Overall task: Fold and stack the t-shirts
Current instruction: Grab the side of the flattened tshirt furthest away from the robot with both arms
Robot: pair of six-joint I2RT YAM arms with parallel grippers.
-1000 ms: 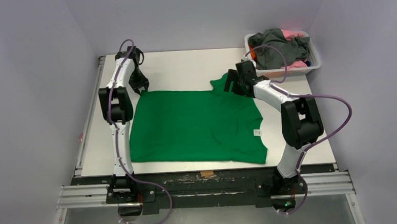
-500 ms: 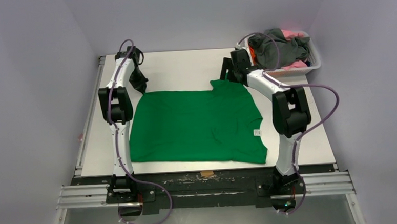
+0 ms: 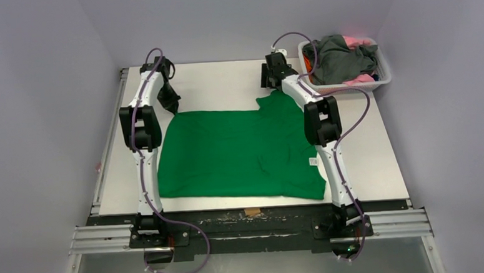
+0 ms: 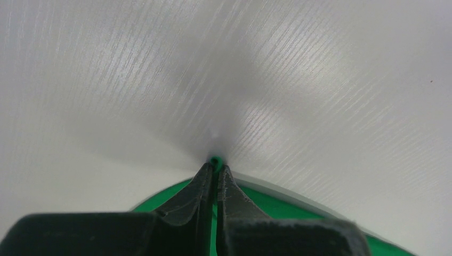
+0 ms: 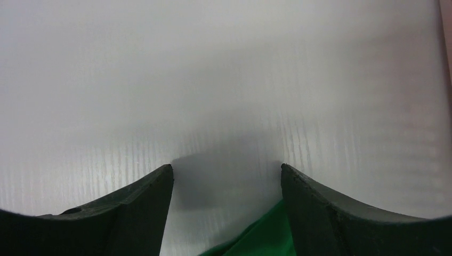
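Observation:
A bright green t-shirt lies spread flat on the white table. My left gripper is at the shirt's far left corner, shut on a pinch of the green cloth. My right gripper is open and empty, just beyond the shirt's far sleeve. In the right wrist view the green sleeve edge lies low between the spread fingers, over bare table. Dark grey and pink shirts are heaped in the basket.
A white slatted basket full of shirts stands at the table's far right corner. A metal rail runs along the near edge by the arm bases. Bare table shows beyond the shirt and at its right.
My right arm has swung left and farther away, from beside the basket to the far end of the green sleeve. The left gripper has stayed at the shirt's far left corner.

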